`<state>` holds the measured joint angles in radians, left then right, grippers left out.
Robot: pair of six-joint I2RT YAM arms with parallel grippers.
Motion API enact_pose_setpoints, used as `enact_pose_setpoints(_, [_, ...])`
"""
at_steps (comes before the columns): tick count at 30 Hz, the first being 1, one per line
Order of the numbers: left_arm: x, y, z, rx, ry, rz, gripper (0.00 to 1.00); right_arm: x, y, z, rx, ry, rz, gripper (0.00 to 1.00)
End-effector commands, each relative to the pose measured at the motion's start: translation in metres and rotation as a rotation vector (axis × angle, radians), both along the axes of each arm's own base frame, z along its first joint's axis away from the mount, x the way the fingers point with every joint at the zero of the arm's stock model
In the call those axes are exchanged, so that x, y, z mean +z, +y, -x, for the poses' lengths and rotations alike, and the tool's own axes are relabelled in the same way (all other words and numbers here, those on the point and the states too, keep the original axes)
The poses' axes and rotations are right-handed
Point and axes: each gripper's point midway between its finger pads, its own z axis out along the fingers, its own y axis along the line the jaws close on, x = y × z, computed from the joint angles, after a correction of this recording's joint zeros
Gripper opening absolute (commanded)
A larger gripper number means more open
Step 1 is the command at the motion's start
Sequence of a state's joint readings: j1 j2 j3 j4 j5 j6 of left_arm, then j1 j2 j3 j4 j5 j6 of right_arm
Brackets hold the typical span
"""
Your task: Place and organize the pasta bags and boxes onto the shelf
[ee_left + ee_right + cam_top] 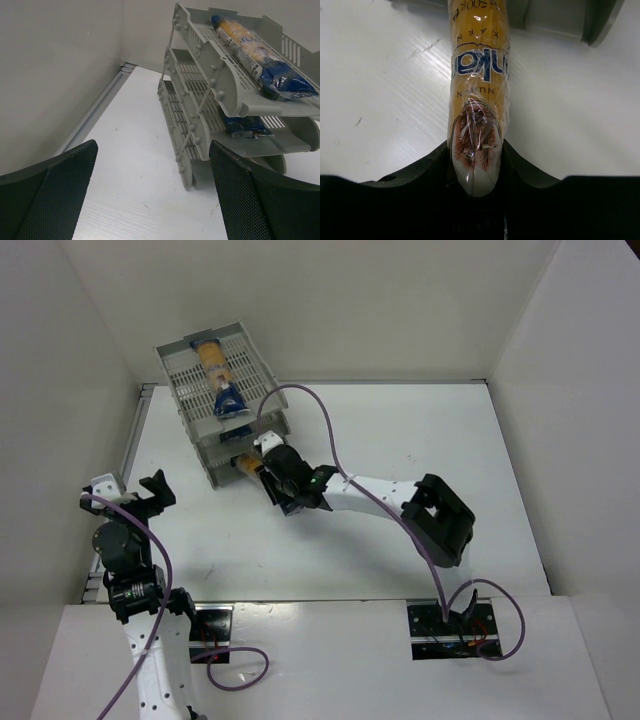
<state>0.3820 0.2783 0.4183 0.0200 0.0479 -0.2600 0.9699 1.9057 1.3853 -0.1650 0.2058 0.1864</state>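
The grey three-tier shelf (190, 395) stands at the back left of the table. One pasta bag (215, 375) lies in its top tray, and the left wrist view shows that bag (250, 50) and the blue end of a second bag (245, 127) in the middle tray. My right gripper (268, 468) is shut on a third bag (480, 75). That bag's yellow far end (245, 464) is at the mouth of the lowest tray (560, 20). My left gripper (152, 195) hovers open and empty to the left of the shelf, with nothing between its fingers (55, 190).
White walls close in the table on the left, back and right. A metal rail (100, 107) runs along the left wall's foot. The right arm's purple cable (320, 425) loops over the table beside the shelf.
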Motion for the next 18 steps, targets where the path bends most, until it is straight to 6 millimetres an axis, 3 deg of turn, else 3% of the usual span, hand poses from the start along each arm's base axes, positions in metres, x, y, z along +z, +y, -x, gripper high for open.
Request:
enact_pose_setpoints(1, [0.010,0.004,0.002,0.018,-0.034,-0.032,0.99,0.091,0.045,-0.047,-0.062,-0.209,-0.260,0.00])
enact_pose_setpoints(2, [0.010,0.004,0.002,0.018,-0.034,-0.032,0.99,0.078,0.050,-0.052,-0.069,-0.202,-0.241,0.00])
enact_pose_setpoints(4, [0.010,0.004,0.002,0.018,-0.034,-0.032,0.99,0.078,0.053,-0.062,-0.102,-0.222,-0.236,0.00])
enact_pose_setpoints(5, [0.010,0.006,0.003,0.027,-0.034,-0.032,0.99,0.063,0.055,-0.067,-0.125,-0.211,-0.218,0.00])
enact_pose_setpoints(7, [0.010,0.006,0.003,0.027,-0.034,-0.032,0.99,0.055,0.057,-0.072,-0.143,-0.205,-0.206,0.00])
enact_pose_setpoints(8, [0.010,0.006,0.003,0.027,-0.034,-0.032,0.99,0.050,0.058,-0.072,-0.142,-0.200,-0.199,0.05])
enact_pose_setpoints(9, [0.010,0.006,0.003,0.027,-0.034,-0.032,0.99,0.044,0.058,-0.072,-0.142,-0.195,-0.191,0.31])
enact_pose_setpoints(12, [0.010,0.006,0.003,0.027,-0.034,-0.032,0.99,0.039,0.054,-0.060,-0.098,-0.165,-0.170,0.65])
enact_pose_setpoints(13, [0.010,0.006,0.003,0.027,-0.034,-0.032,0.99,0.039,0.053,-0.056,-0.066,-0.167,-0.160,0.83])
enact_pose_setpoints(15, [0.010,0.006,0.003,0.027,-0.034,-0.032,0.99,0.033,0.047,-0.040,0.008,-0.142,-0.134,0.90])
enact_pose_setpoints(16, [0.010,0.006,0.003,0.027,-0.034,-0.032,0.99,0.048,0.042,-0.036,0.044,-0.174,-0.130,0.94])
enact_pose_setpoints(18, [0.010,0.006,0.003,0.027,-0.034,-0.032,0.99,0.044,0.034,-0.020,0.137,-0.170,-0.086,0.89])
